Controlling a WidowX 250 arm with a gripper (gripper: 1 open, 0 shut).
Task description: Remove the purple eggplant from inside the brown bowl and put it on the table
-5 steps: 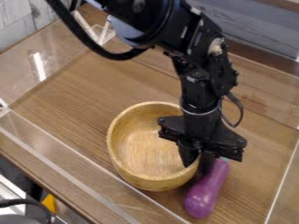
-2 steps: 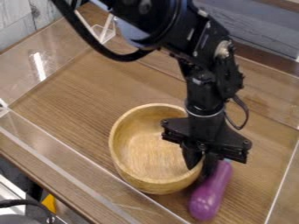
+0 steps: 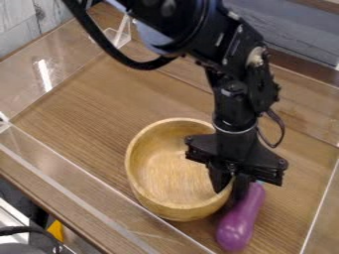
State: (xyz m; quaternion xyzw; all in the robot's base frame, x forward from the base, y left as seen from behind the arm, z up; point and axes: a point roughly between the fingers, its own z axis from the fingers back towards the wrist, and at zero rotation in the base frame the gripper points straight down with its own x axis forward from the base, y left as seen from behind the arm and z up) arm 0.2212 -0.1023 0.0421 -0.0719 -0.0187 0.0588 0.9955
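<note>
One purple eggplant (image 3: 240, 221) now lies on the worktop (image 3: 119, 109), slightly further from the brown bowl (image 3: 169, 167) than a second ago. The fingers (image 3: 236, 178) still cover its top end, so whether they grip it is unclear.

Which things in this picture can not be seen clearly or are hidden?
- Gripper: its fingertips hide the top of the eggplant; whether it is gripped is unclear.
- Bowl: its right rim sits behind the gripper; contact with the eggplant is unclear.
- Arm: its upper part is cut off by the top edge.
</note>
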